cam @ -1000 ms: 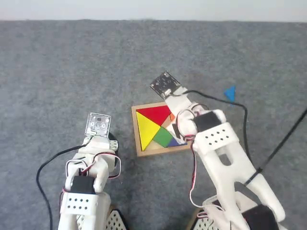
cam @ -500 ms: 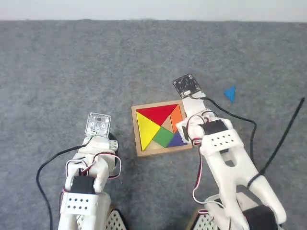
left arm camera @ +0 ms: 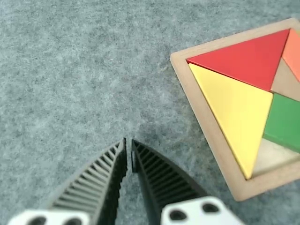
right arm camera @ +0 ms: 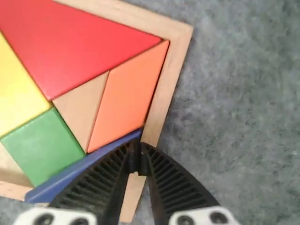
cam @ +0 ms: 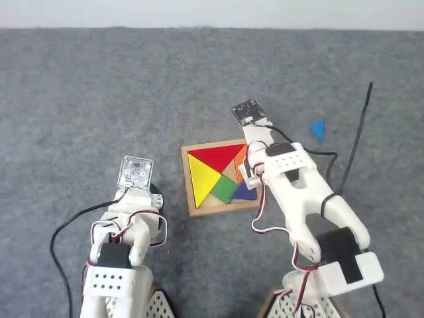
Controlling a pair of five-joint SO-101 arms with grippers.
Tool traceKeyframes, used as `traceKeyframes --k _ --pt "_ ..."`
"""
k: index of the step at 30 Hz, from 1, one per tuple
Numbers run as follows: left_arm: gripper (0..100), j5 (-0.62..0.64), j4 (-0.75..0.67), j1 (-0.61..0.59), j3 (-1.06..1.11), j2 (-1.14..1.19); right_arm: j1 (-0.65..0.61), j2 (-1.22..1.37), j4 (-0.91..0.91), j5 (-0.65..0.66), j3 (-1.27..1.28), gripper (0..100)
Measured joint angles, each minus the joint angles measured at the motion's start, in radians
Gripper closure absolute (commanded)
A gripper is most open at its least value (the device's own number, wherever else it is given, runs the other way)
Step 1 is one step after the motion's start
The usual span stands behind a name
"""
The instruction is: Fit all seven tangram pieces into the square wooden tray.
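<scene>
Mostly grey carpet (cam: pixel 79 86), wooden tray (cam: pixel 185 175), pale wall (cam: pixel 199 13)

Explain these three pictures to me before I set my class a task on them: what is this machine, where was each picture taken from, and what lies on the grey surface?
The machine is a pair of small robot arms standing side by side at a grey table. The wide picture looks down from a fixed camera above. The other two come from a camera on each arm's wrist, looking past its end effector, a two-fingered pincer.

On the table lies a square wooden tray. It holds a red triangle, a yellow triangle, a green square, an orange piece and a dark blue piece, with bare wood showing between them. A small blue triangle lies outside the tray, on the right arm's side.

The left end effector is shut beside the tray, holding nothing. The right end effector is also shut, at the tray's rim by the dark blue piece.
</scene>
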Motion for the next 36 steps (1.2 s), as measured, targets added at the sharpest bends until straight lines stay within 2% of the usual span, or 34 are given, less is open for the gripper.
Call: traceKeyframes --k 8,17,31,36 --pt "99 0.000 0.000 0.000 0.000 0.000 -0.005 -0.028 0.017 -0.031 -0.003 98.7" --pt "99 0.000 0.000 0.000 0.000 0.000 -0.149 -0.213 0.017 -0.044 0.124 98.7" --pt "99 0.000 0.000 0.000 0.000 0.000 -0.155 -0.221 0.017 -0.035 0.176 98.7" --pt "99 0.000 0.000 0.000 0.000 0.000 -0.123 -0.267 0.017 -0.034 0.176 98.7"
